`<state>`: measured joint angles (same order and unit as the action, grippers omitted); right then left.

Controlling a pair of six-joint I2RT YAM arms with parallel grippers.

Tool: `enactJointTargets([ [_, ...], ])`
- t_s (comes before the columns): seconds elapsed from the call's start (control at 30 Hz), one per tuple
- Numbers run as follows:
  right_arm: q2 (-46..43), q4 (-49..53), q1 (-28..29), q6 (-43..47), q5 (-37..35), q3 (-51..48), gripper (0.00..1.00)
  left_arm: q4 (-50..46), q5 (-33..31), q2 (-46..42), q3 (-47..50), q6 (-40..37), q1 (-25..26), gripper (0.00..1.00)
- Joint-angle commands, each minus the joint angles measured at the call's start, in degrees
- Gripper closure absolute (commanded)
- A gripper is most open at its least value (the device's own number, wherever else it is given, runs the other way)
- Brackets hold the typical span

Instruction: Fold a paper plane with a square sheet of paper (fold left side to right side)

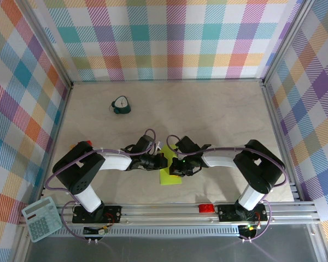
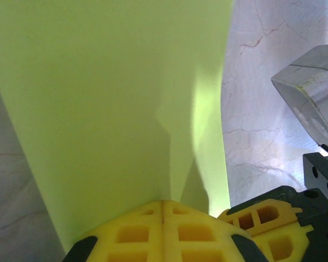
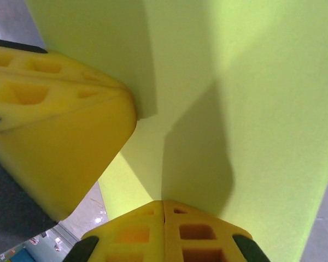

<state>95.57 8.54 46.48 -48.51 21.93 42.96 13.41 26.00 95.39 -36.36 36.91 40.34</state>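
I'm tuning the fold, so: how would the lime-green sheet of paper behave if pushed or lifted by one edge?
Probably floppy: the sheet of paper looks thin, so a lifted edge would likely droop. It seems light, and may slide on the smooth table when pushed.

I can read no lettering anywhere. The keys of the calculator (image 1: 41, 218) near my left base are too small to make out, and the small teal clock (image 1: 120, 105) perhaps carries numerals, but its face blurs.
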Motion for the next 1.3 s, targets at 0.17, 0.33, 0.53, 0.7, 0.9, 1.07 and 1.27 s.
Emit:
enactJointTargets([
  [0.17,4.6,11.9,0.1,2.0,-7.7,-1.9,1.00,-1.3,-1.4,-0.4,1.1,-1.9,-2.0,1.00],
  [0.33,5.1,12.0,0.1,2.1,-7.8,-2.3,1.00,-1.4,-1.7,0.5,0.6,-3.1,-4.2,1.00],
  [0.53,5.7,12.3,0.1,2.4,-8.2,-2.5,1.00,-3.0,-1.8,2.2,-1.9,-5.5,-7.4,1.00],
  [0.7,6.0,12.0,0.0,2.5,-8.3,-3.0,1.00,-4.5,-1.7,4.2,-5.8,-7.4,-9.7,1.00],
  [0.9,5.8,11.6,0.0,2.2,-8.3,-3.8,1.00,-6.7,-1.2,8.1,-11.7,-9.6,-11.8,1.00],
  [1.07,5.5,11.3,0.0,1.9,-8.5,-4.3,1.00,-8.0,-1.6,11.4,-15.8,-11.1,-13.1,1.00],
  [1.27,5.3,11.1,0.0,1.7,-8.2,-4.2,1.00,-8.4,-1.4,13.9,-18.0,-11.8,-14.0,1.00],
])
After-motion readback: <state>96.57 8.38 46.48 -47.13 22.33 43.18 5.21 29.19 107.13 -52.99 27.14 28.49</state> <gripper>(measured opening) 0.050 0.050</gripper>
